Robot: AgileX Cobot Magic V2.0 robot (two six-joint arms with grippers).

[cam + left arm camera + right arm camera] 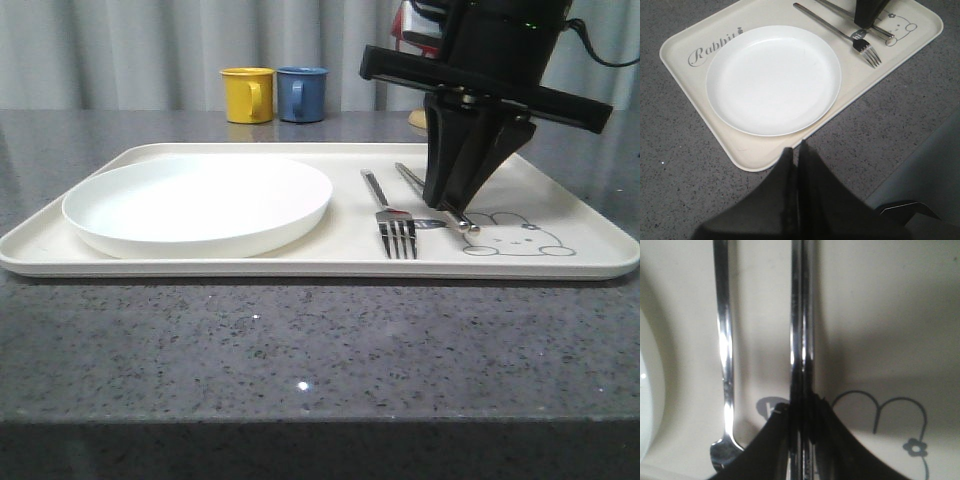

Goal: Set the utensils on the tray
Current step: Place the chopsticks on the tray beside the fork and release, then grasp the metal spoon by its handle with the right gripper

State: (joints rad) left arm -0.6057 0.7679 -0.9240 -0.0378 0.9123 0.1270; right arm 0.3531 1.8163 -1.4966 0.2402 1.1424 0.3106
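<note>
The right pincer (455, 212) stands at centre right of the front view, pointing down onto the tray (300, 268), its two dark fingers drawn together around the chopsticks (440, 205). In the right wrist view the fingers (782, 440) grip the paired shiny strips (802, 315) low in the frame, with the strips running straight up from them and their near ends held a little off the tray surface. The left pincer (796, 165) shows at the bottom centre of the left wrist view, fingers pressed together with nothing between them, hovering over the near edge of the tray.

The fork (390, 215) lies just left of the chopsticks, tines toward the camera in the front view, handle pointing away. It is close to the chopsticks but apart from them. A dark oval mark printed on the tray shows between the fork tines and the pincer tip. The white plate (198, 203) fills the left half of the tray. A bunny drawing (515, 238) sits at the tray's lower right, beside the chopstick ends.

The tray rests on a dark speckled worktop (300, 350). Behind it, at upper centre, stand a yellow mug (247, 94) and a blue mug (302, 93) before a pale curtain (120, 50).
</note>
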